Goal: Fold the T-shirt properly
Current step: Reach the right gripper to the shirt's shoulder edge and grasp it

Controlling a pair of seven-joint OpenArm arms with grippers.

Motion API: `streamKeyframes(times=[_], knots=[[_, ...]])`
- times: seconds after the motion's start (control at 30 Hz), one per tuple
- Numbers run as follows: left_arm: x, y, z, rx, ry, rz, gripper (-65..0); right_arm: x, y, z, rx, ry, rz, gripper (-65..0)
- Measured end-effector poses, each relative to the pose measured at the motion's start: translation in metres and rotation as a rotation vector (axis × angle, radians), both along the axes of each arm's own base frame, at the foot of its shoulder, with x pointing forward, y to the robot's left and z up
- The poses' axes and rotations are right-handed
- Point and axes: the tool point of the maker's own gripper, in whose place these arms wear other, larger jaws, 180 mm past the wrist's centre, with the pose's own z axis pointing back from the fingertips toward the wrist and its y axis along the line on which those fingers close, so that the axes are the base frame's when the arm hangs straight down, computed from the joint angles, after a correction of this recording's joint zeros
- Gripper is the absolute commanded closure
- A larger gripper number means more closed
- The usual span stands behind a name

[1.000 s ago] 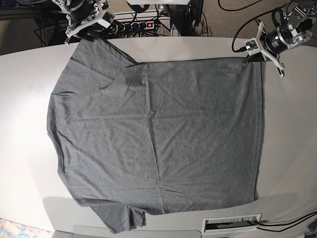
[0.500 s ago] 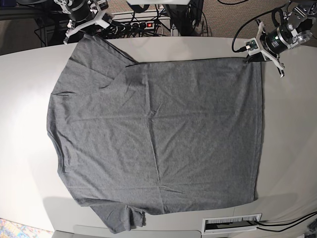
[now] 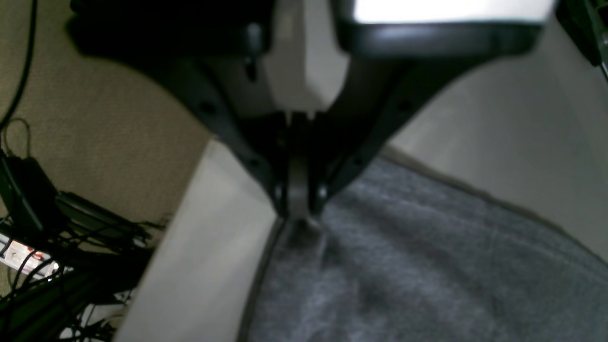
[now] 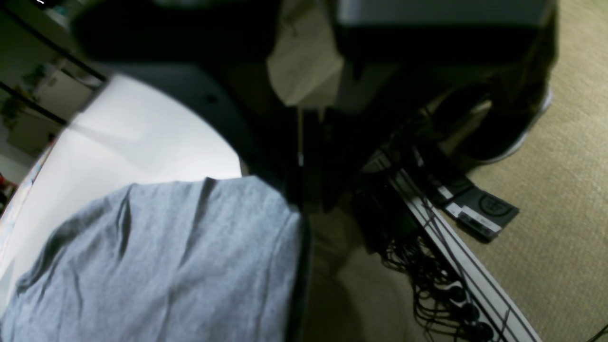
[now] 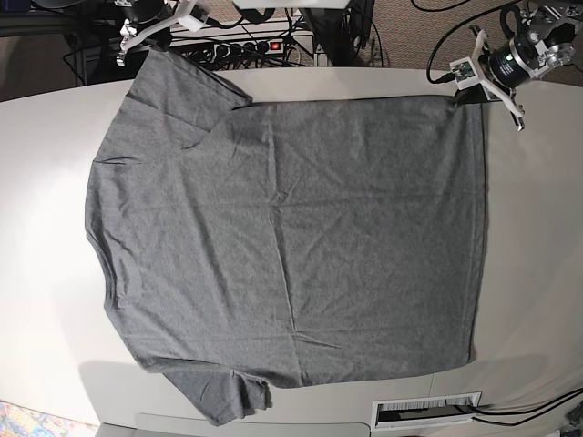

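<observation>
Basically both claws, left claw (image 3: 298, 209) and right claw (image 4: 304, 190), were pinched onto far-edge corners of the wrinkled heather-grey cotton T-shirt (image 5: 291, 237), likely for lifting that edge off the pale surface (image 5: 533, 273) into a fold.

Both wrist views blurred. Right gripper (image 4: 304, 190) is dark, its contact with the shirt (image 4: 156, 261) edge unclear. Left gripper (image 3: 299, 209) hides the pinched shirt corner. Base view crops both arms at the top edge; bottom sleeve partly folded under.

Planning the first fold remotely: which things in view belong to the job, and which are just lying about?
Job: T-shirt; left gripper shut on its hem corner; right gripper shut on its sleeve.

Lying about: power strip, cables, white table.
</observation>
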Motion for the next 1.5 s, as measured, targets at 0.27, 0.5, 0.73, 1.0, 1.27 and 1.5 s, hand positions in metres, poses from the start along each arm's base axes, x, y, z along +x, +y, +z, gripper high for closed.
streamKeyframes(times=[0.27, 0.5, 0.73, 1.0, 1.27, 1.5], knots=[[0.001, 0.000, 0.001, 0.000, -0.008, 0.001, 0.0, 0.000, 0.007, -0.001, 0.044, 0.003, 0.002, -28.4], [0.001, 0.000, 0.001, -0.001, -0.008, 0.000, 0.0, 0.022, 0.006, -0.004, 0.080, -0.034, -0.034, -28.4], [0.001, 0.000, 0.001, -0.002, -0.008, 0.000, 0.0, 0.025, -0.010, -0.018, 0.037, -0.018, -0.053, -28.4], [0.001, -0.001, 0.001, -0.006, -0.010, -0.002, 0.0, 0.041, -0.017, -0.022, 0.018, -0.054, -0.053, -28.4], [0.001, 0.000, 0.001, -0.004, -0.011, -0.004, 0.0, 0.048, -0.018, -0.022, 0.023, -0.075, -0.049, -15.2], [0.000, -0.001, 0.001, -0.007, -0.010, -0.006, 0.0, 0.039, -0.022, -0.020, 0.013, -0.066, -0.097, 0.0]])
